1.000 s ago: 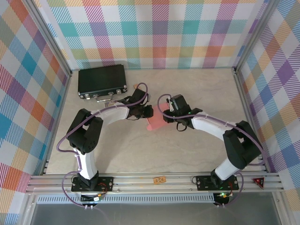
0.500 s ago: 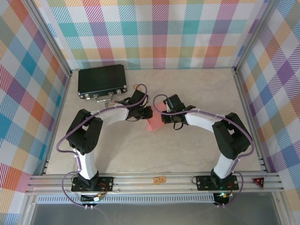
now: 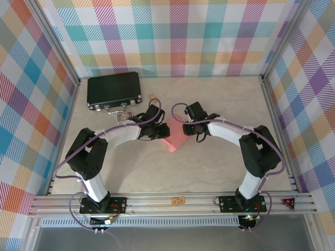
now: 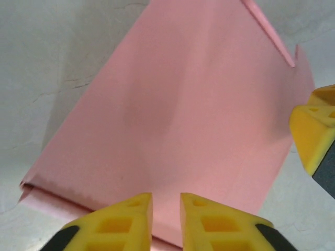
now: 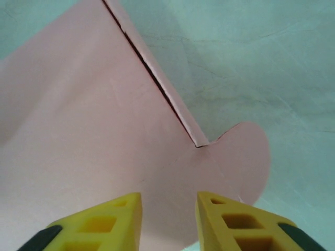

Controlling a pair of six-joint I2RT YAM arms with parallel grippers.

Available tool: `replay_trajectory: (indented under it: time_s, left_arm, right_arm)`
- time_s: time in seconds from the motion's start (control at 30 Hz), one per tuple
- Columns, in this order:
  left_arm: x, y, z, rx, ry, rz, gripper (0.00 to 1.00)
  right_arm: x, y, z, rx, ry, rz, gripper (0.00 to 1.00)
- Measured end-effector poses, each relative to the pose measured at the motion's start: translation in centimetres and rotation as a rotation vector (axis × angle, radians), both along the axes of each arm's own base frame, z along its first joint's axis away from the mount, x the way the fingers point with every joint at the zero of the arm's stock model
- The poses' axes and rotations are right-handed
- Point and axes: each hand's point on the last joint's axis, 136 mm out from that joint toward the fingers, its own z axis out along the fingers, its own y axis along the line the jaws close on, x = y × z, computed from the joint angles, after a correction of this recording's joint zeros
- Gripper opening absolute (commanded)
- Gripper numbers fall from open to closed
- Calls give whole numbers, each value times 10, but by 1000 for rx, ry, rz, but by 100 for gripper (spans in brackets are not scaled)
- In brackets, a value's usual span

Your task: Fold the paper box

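The paper box (image 3: pixel 177 139) is a salmon-pink die-cut sheet lying mostly flat on the table's middle, between both grippers. My left gripper (image 3: pixel 163 131) sits at its left edge. In the left wrist view the sheet (image 4: pixel 172 115) spreads ahead of the left gripper (image 4: pixel 166 196), whose yellow fingers stand a narrow gap apart over the card's near edge, holding nothing. My right gripper (image 3: pixel 185 127) is at the sheet's upper right edge. In the right wrist view the right gripper (image 5: pixel 169 194) is open above the card (image 5: pixel 78 115), near a rounded flap (image 5: pixel 246 157).
A black hard case (image 3: pixel 114 90) lies at the back left, with a small label card (image 3: pixel 124 117) in front of it. A tiny tan block (image 3: pixel 178 200) rests on the front rail. Checked walls enclose the table on three sides.
The sheet has shifted slightly and now lies flatter and wider. The right gripper lowered slightly at the sheet's edge. The left arm shifted and its gripper moved slightly toward the front over the sheet.
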Motion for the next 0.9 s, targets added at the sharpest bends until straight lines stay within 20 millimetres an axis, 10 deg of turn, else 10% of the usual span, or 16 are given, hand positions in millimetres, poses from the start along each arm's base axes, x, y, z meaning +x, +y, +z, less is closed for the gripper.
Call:
replay_trajectory:
  time_s: [0.2,0.37,0.9]
  left_arm:
    - [17,12,30,17,-85,21,32]
    - [44,34,37,78,-155,20,40]
    - [48,9,-14,-31,-90,-161,32]
  right_arm:
    - [-9,-14,35,119,-44,-54,51]
    - [-31,-33,24,194,4,-117,56]
    - [-50,-10,-12,430,148,-103,56]
